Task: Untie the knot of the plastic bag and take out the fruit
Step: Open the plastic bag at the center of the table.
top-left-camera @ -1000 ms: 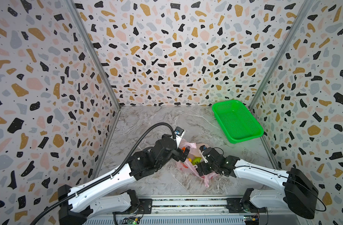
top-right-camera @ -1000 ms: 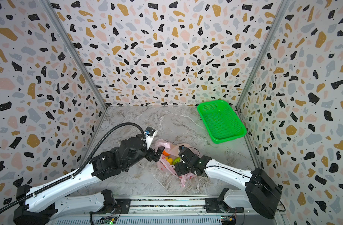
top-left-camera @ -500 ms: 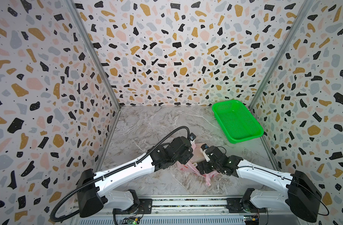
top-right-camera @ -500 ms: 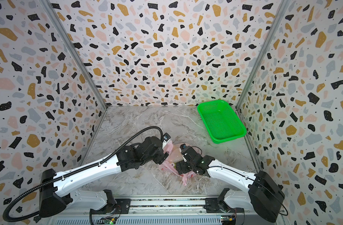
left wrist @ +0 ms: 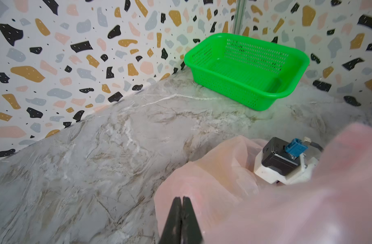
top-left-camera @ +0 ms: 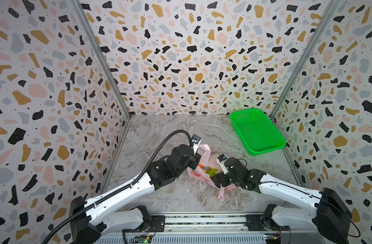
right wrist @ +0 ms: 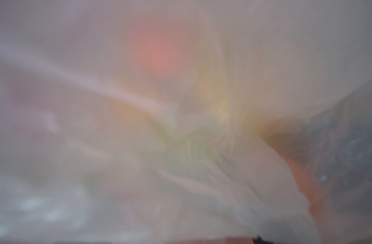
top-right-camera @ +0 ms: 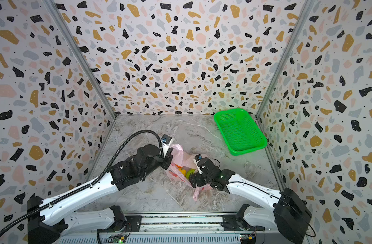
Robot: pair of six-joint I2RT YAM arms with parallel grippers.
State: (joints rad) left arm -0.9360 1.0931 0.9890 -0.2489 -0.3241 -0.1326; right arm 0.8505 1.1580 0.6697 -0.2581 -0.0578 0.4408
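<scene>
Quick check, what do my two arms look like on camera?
Both arms: white link shells with black joints and black bases. The left arm trails a black ribbed cable. The right arm shows a small green light. Each wrist carries a white-mounted camera with a blue plug. The left gripper has thin black fingers.

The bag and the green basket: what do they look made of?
The bag: thin pink plastic film, slightly glossy; it crumples, and fruit colours show through it. The green basket: rigid moulded plastic, shiny; its walls and floor are a grid of small holes and it keeps its shape.
</scene>
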